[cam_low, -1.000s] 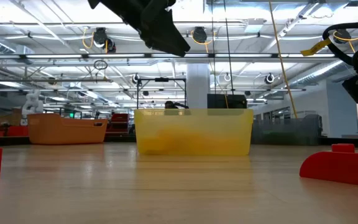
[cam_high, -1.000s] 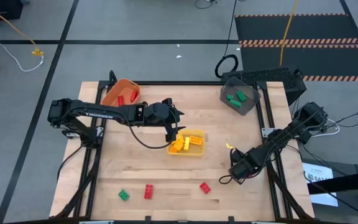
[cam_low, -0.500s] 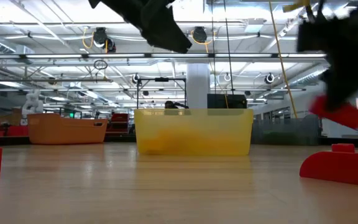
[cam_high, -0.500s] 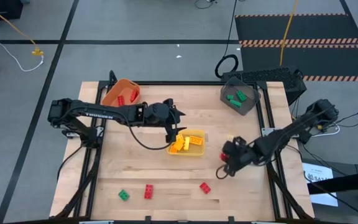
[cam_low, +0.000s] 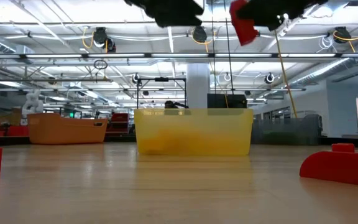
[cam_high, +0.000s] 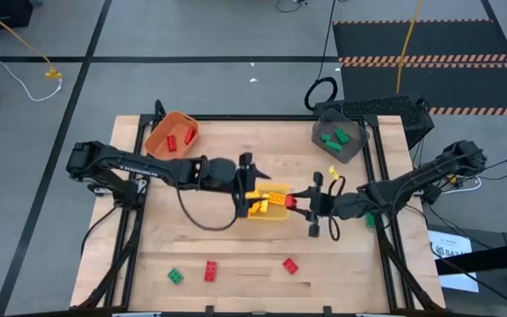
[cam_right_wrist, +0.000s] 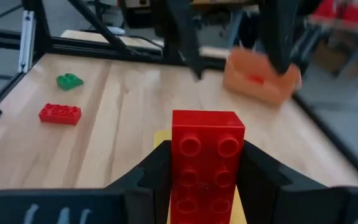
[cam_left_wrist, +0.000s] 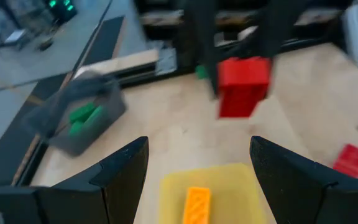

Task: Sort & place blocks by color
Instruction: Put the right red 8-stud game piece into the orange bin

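My right gripper is shut on a red block and holds it in the air at the right edge of the yellow bin. In the low view this red block is high above the yellow bin. My left gripper is open over the bin's left edge, facing the red block. Orange and yellow blocks lie in the yellow bin. A green block and two red blocks lie flat on the table's near part. My right gripper pinches the red block by its two long sides between the two fingers, the studded face showing and the block standing crosswise to the fingers. The fingers come roughly level from the table's right. The block is lifted clear and tilted.
An orange bin with red blocks stands at the far left, a dark grey bin with green blocks at the far right. Both arms meet over the middle of the table. Bare wood lies along the near edge around the loose blocks.
My right gripper has swung from the table's near right part up and toward the left, carrying the red block to the yellow bin's right edge. My left gripper has risen over the bin and tipped from pointing down toward level, facing right.
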You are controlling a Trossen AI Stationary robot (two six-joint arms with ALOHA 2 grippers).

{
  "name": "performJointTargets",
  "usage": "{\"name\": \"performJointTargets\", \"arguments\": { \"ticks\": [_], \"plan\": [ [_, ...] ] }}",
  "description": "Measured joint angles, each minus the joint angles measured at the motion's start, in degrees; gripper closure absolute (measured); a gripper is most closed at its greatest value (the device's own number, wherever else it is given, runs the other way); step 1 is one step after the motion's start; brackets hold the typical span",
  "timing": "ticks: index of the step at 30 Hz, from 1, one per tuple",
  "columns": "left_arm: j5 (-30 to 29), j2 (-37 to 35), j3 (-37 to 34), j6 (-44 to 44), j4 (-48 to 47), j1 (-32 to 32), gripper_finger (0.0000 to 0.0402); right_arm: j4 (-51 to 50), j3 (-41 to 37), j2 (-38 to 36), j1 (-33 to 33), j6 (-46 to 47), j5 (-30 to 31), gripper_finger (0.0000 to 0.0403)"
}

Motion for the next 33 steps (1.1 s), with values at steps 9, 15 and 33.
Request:
{"name": "performJointTargets", "arguments": {
  "ticks": [9, 15, 33],
  "plan": [
    [-6.02, 2.85, 0.09, 5.51, 3.31, -6.96, 0.0119, 6.79, 0.00, 6.19, -1.00, -7.96, -2.00, 0.0282],
    [-10.13, 5.69, 0.02, 7.17, 7.54, -8.22, 0.0119, 13.92, 0.04, 7.59, -0.46, -15.09, -1.95, 0.0282],
    [-18.14, 6.16, 0.00, 7.10, 7.34, -8.56, 0.0119, 26.14, 0.04, 7.36, 0.98, -23.10, 5.98, 0.0282]
  ]
}}
